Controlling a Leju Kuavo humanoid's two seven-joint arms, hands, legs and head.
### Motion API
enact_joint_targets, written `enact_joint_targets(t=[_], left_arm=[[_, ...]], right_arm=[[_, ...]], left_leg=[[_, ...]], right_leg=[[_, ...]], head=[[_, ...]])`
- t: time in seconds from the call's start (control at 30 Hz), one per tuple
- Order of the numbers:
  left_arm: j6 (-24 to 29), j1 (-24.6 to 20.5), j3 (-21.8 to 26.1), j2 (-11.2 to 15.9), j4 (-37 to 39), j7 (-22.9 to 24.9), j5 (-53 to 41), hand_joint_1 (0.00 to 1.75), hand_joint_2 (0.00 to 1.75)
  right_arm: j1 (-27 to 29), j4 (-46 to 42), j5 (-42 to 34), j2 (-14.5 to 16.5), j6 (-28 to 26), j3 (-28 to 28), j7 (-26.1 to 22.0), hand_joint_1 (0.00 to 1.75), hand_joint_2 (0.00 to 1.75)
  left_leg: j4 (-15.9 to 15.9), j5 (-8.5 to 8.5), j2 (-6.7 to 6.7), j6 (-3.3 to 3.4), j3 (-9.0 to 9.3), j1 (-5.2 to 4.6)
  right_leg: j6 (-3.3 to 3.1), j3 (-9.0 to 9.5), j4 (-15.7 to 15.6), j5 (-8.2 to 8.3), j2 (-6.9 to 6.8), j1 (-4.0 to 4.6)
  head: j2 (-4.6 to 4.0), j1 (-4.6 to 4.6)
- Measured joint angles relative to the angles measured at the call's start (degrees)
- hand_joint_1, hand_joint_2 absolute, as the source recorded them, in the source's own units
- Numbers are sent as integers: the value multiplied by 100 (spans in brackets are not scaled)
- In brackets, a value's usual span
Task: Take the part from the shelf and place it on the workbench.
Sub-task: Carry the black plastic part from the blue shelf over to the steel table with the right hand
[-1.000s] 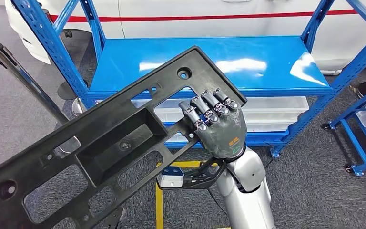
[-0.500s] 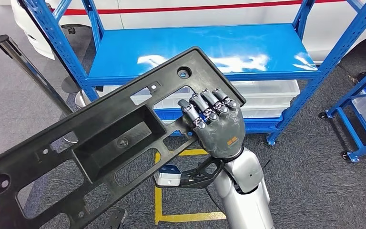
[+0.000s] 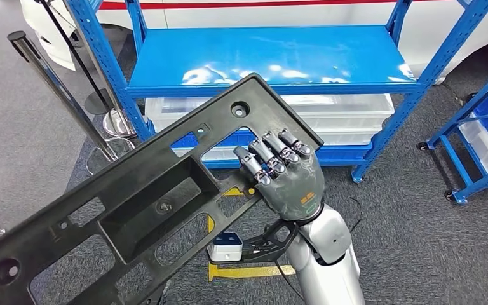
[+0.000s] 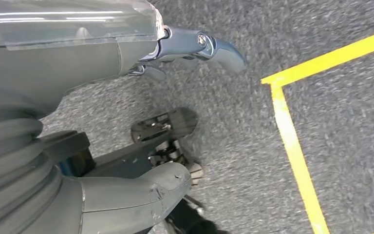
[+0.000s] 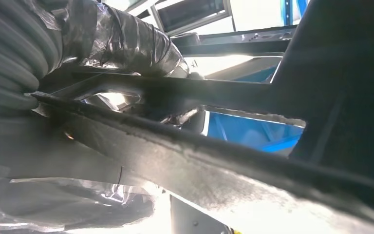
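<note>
A long black plastic part [image 3: 146, 203] with cut-outs and a recessed tray runs slantwise across the head view, from lower left to just in front of the blue shelf [image 3: 267, 57]. My right hand [image 3: 286, 175] grips its upper end, fingers curled over the bar of a cut-out. In the right wrist view the part [image 5: 233, 165] passes close across the picture with my right hand [image 5: 121, 39] wrapped around it. The shelf's top level is bare. My left hand [image 4: 53, 63] hangs over grey carpet, its thumb and fingers apart with nothing between them.
White bins [image 3: 349, 114] sit on the shelf's lower level. A chrome stanchion post [image 3: 57, 89] stands to the left, and a second blue rack [image 3: 483, 127] on wheels to the right. Yellow floor tape [image 3: 241, 270] marks the carpet below me. A white vehicle is behind the shelf.
The whole view has shifted: the shelf sits higher and farther off, more carpet shows in front of it. The part stays in my right hand at the same angle.
</note>
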Motion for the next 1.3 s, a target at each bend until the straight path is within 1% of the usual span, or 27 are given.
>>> enact_joint_targets(t=[0.07,0.1,0.2,0.27,0.33,0.37,0.4,0.43,0.47,0.5,0.57,0.6,0.67,0.7,0.73,0.8,0.83,0.87,0.9,0.97,1.0,1.03,1.1,1.13,1.2,1.23,1.3], left_arm=[[2,-4,1,-1,0,1,4,0,175],[3,-3,1,-1,0,1,6,0,175],[5,23,2,-1,1,2,8,0,175],[3,36,2,-1,2,3,8,0,175],[1,40,2,-1,2,2,9,0,175],[0,42,2,1,2,1,10,0,175],[-1,44,2,2,2,-1,10,0,175],[-3,46,2,2,2,-2,9,0,175],[-7,46,2,3,2,-3,5,0,175],[-11,43,2,3,2,-3,1,0,175],[-19,26,2,9,2,2,-16,0,175],[-21,19,2,11,2,7,-26,0,175],[-21,14,2,12,2,16,-46,0,175],[-21,9,2,10,2,20,-49,0,175],[-21,-3,3,6,2,20,-50,0,175],[-21,-35,4,-7,2,18,-50,0,175],[-21,-47,4,-13,2,17,-50,0,175],[-21,-53,4,-17,2,18,-51,0,175],[-21,-58,4,-20,2,17,-53,0,175],[-20,-70,4,-21,2,16,-56,0,175],[-17,-77,4,-21,2,14,-57,0,175],[-12,-84,4,-20,1,10,-57,0,175],[-1,-94,5,-15,-1,1,-57,0,175],[2,-96,6,-14,-2,-2,-57,0,175],[4,-85,7,-13,1,-3,-57,0,175],[4,-72,7,-13,2,-2,-57,0,175],[5,-51,7,-13,4,1,-57,0,175]], right_arm=[[3,-2,-2,1,-1,0,-8,175,175],[6,-2,-3,0,-1,0,-10,175,175],[21,-2,-3,-2,0,0,-14,175,175],[25,-2,-3,-1,0,0,-15,175,175],[35,-2,3,0,0,0,-16,175,175],[47,-2,12,-1,0,0,-14,175,175],[61,-2,27,-1,0,0,-8,175,175],[75,-2,47,-2,0,0,6,175,175],[88,-2,72,-3,0,0,31,175,175],[94,-4,99,-4,0,0,67,175,175],[100,-21,148,-8,0,5,162,175,175],[101,-33,164,-14,0,15,219,175,175],[103,-55,194,-30,0,47,334,175,175],[105,-63,209,-46,0,65,387,175,175],[107,-77,222,-66,0,81,431,175,175],[107,-102,238,-115,0,114,498,175,175],[107,-110,240,-137,0,134,520,175,175],[107,-114,241,-156,0,155,537,175,175],[108,-114,241,-173,0,179,550,175,175],[110,-117,240,-201,0,228,569,175,175],[110,-125,239,-211,0,255,575,175,175],[108,-138,237,-218,0,282,575,175,175],[108,-181,221,-222,-1,335,556,175,175],[108,-197,211,-222,-1,357,545,175,175],[114,-209,195,-222,0,385,534,175,175],[115,-209,189,-222,0,396,533,175,175],[116,-210,178,-222,0,411,525,175,175]], left_leg=[[109,40,-6,-62,-134,-1],[146,68,-9,-97,-185,-6],[210,65,-17,-197,-279,16],[542,-312,-21,-244,-399,33],[1245,-847,-24,-266,-568,34],[1571,-999,-24,-264,-616,32],[1767,-1033,-25,-249,-599,28],[1769,-947,-26,-219,-489,18],[1564,-788,-28,-175,-274,0],[1210,-656,-33,-117,11,-29],[414,-613,-44,-20,552,-85],[170,-644,-49,12,682,-111],[-13,-581,-50,48,707,-135],[-71,-482,-37,74,678,-128],[-128,-382,-24,98,638,-116],[-182,-191,-2,128,487,-91],[-166,-119,-1,136,381,-91],[-142,-49,4,130,269,-90],[-111,20,14,117,149,-88],[-21,149,34,77,-109,-77],[42,203,38,48,-236,-70],[110,248,35,14,-351,-70],[218,334,22,-52,-494,-71],[232,390,17,-82,-529,-63],[219,485,8,-144,-566,-23],[246,423,-1,-176,-604,0],[630,-123,-18,-233,-744,26]], right_leg=[[-14,432,-667,-4,23,6],[-33,511,-829,-55,35,20],[-155,459,-893,-17,34,41],[-279,369,-911,74,11,38],[-351,249,-901,169,-8,70],[-367,182,-892,219,-14,91],[-377,111,-880,269,-17,112],[-384,39,-866,317,-16,131],[-388,-26,-853,366,-13,149],[-389,-80,-845,416,-9,158],[-360,-148,-852,525,-6,166],[-333,-162,-875,588,-9,150],[-269,-175,-953,722,-13,123],[-242,-191,-978,730,-7,117],[-218,-222,-943,625,-1,119],[-166,-342,-545,80,8,111],[-140,-411,-201,-230,9,100],[-112,-467,168,-429,8,87],[-86,-483,471,-459,7,70],[-37,-297,630,-163,5,25],[-14,-62,438,-17,4,-5],[5,238,85,-28,5,-20],[-38,717,-622,-275,19,-8],[-84,808,-815,-378,24,24],[-208,750,-878,-304,8,58],[-267,690,-877,-236,-3,67],[-359,506,-884,-64,-22,61]], head=[[0,-2],[0,-3],[0,-2],[0,-3],[0,-4],[0,-4],[0,-4],[0,-5],[0,-5],[0,-5],[0,-4],[0,-4],[0,-4],[0,-3],[0,-1],[0,2],[0,2],[0,2],[0,2],[0,1],[0,1],[0,2],[0,-5],[0,-8],[0,-7],[0,-7],[0,-8]])
